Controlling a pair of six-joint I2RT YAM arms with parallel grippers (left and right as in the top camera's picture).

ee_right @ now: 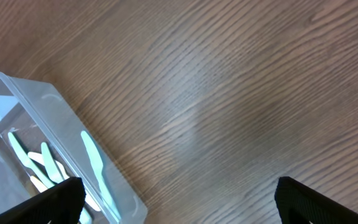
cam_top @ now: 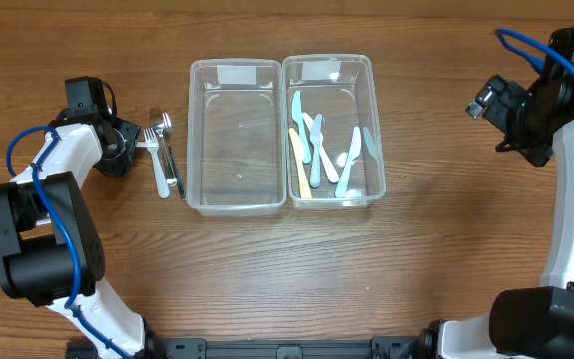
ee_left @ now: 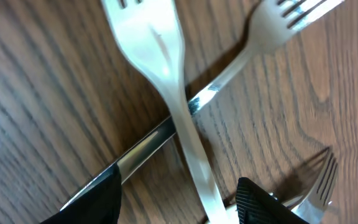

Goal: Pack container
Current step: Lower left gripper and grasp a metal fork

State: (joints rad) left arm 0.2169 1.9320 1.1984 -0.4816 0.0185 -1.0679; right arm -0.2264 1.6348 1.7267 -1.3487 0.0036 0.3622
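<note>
The empty container [cam_top: 235, 137], clear plastic, stands in the middle of the table [cam_top: 297, 289], and all places below are given from it. Against its right wall, touching or nearly so, stands the second container [cam_top: 372, 120] of the same kind, w/ several pastel plastic knives [cam_top: 317, 150] inside: blue, yellow and white ones, lying mixed over each other. Just beside the empty container's left wall, on the bare wood, lie a white plastic fork [ee_left: 166, 74] and a metal fork [ee_left: 148, 144]. They lie side by side; another such pair, under the left gripper, is crossed, the white one on top of the metal handle. In the left wrist view a third fork [ee_left: 321, 183] shows only its tines, at the lower right edge. The left gripper [ee_left: 179, 202] is on the far side of the side-by-side forks from the empty container, low over the wood. Its jaws are parted, and the crossed white fork's handle runs btw. the two fingers [ee_left: 95, 202]. Whether a pad touches the handle I cannot tell; it grasps nothing. The right gripper [ee_right: 179, 208] hangs well apart from the empty container, beyond the second container, above bare wood. Its jaws are spread wide and hold nothing. Its camera sees only one corner of the second container w/ some knives.
</note>
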